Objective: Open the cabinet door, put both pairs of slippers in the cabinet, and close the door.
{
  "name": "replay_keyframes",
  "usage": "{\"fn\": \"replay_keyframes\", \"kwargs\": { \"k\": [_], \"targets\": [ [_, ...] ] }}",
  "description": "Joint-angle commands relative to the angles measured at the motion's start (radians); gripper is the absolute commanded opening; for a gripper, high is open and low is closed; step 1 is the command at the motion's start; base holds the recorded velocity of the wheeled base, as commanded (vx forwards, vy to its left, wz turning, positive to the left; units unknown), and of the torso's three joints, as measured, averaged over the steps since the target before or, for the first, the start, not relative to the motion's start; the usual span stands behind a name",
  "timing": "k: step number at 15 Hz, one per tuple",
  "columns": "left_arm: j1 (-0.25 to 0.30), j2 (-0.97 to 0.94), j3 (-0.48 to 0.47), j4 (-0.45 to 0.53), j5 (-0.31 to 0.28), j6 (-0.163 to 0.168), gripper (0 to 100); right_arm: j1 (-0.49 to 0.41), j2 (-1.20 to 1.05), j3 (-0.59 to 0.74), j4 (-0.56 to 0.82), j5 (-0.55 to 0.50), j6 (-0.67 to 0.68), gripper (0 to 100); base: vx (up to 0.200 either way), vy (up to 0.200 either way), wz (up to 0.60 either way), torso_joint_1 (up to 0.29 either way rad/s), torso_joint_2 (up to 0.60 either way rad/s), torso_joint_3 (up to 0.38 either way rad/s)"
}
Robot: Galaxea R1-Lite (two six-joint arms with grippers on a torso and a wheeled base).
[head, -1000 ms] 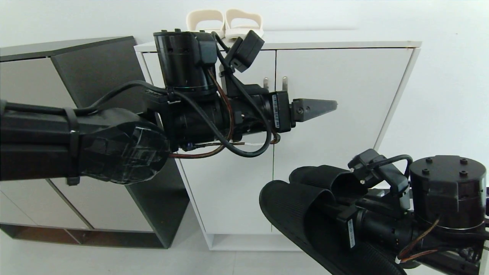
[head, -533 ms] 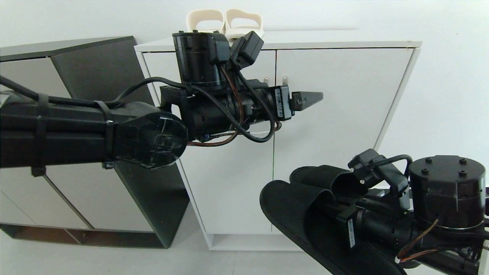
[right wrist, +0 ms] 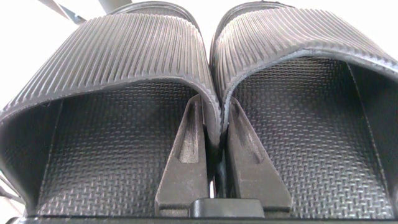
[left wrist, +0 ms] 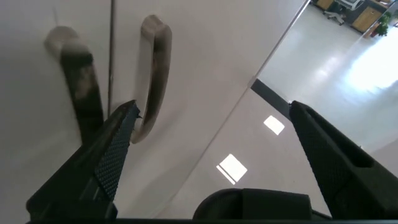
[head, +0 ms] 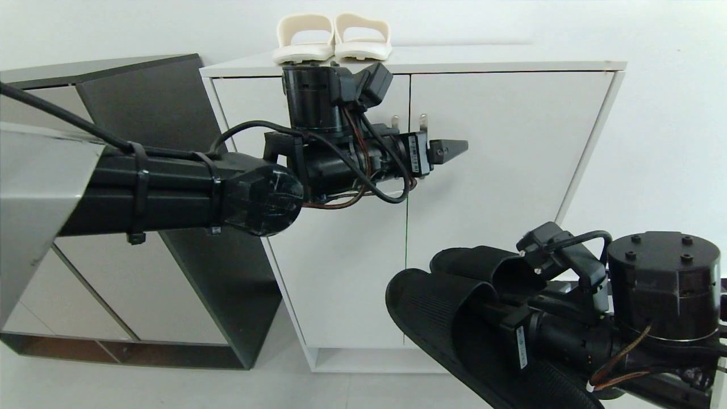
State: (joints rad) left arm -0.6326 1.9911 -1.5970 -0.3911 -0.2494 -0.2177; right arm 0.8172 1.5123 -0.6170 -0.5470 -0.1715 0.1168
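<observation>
Two pairs of slippers are in play, and neither is inside yet. Furthest left, the cream slippers [head: 332, 37] sit side by side on top of the white cabinet [head: 511, 170], toward its left end. They look like moulded foam, light and a little springy, so a pinch across the two adjoining straps should lift both at once. Just below them, two slim metal handles [head: 423, 122] flank the seam between the closed doors. The left gripper [head: 463, 147] hovers in front of the right door, just beside those handles, with its jaws spread wide and nothing clasped. In the left wrist view one fingertip [left wrist: 118, 143] lies at the lower end of one handle. A handle like this is rigid and smooth, so I judge it best taken squarely across its straight middle and pulled without twisting, since the door is probably light. Farther right and lower, the black slippers [head: 448, 301] hang in the right gripper [right wrist: 217, 124], whose fingers are clamped on the two inner strap walls pressed together. That ribbed rubber looks soft and grippy and is unlikely to slip, though the long soles may sag or swing.
</observation>
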Motion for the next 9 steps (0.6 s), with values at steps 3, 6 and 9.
{"fn": "replay_keyframes", "kwargs": {
  "k": [3,6,9],
  "targets": [
    [0.002,0.078,-0.066,0.0,0.001,-0.002,100,0.002,0.009,0.0,-0.001,0.0,0.0,0,0.0,0.0,0.0,0.0,0.0,0.0],
    [0.002,0.095,-0.09,0.0,0.001,-0.005,0,0.0,0.009,0.0,-0.001,0.0,0.0,0,0.0,0.0,0.0,0.0,0.0,0.0],
    [-0.015,0.048,-0.038,-0.003,0.015,-0.002,0,0.002,0.005,0.023,0.001,0.036,-0.012,0,0.0,0.0,0.0,0.0,0.0,0.0]
  ]
}}
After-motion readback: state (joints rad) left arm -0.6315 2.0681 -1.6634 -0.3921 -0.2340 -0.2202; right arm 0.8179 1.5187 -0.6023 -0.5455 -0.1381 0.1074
